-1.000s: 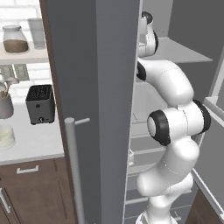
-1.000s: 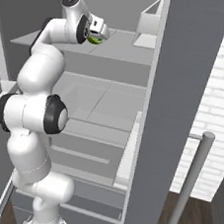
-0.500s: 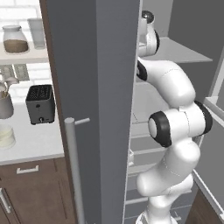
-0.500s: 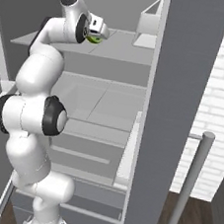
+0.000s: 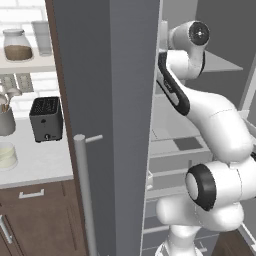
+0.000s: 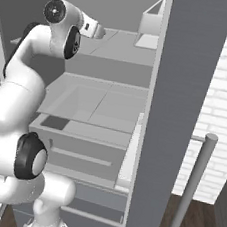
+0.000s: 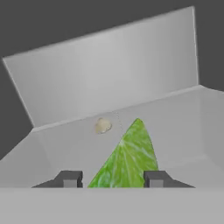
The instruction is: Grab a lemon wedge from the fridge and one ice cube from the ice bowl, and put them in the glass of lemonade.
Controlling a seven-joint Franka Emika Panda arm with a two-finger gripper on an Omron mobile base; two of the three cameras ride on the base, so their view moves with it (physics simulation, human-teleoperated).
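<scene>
Hand view: the lemon wedge (image 7: 127, 159) sits between the two finger tips of the gripper (image 7: 113, 178), its green cut face toward the camera and its point reaching away over the pale shelf (image 7: 183, 131) inside the fridge (image 5: 107, 90). The jaws stand partly closed, one on each side of the wedge. Contact between the pads and the fruit is not resolvable here, but the wedge stays between the fingers as the arm draws back. A small pale round item (image 7: 103, 125) lies further back on the same shelf, apart from the wedge.

In the right base view, the arm reaches into the upper part of the open fridge, with the hand over a high shelf. In the left base view, the open fridge door covers the hand. The table (image 5: 35, 165) to the left carries a black toaster (image 5: 46, 119), a grey utensil cup (image 5: 6, 120) and a pale dish at the picture edge.

Task status, as a judgement:
1. Fridge open and wedge reached: done.
2. Grasp on the wedge: done.
3. Lift the wedge out and carry it to the lemonade glass: in progress.
4. Fetch one ice cube from the bowl and add it to the glass: outstanding.

The sequence is at an early stage.
</scene>
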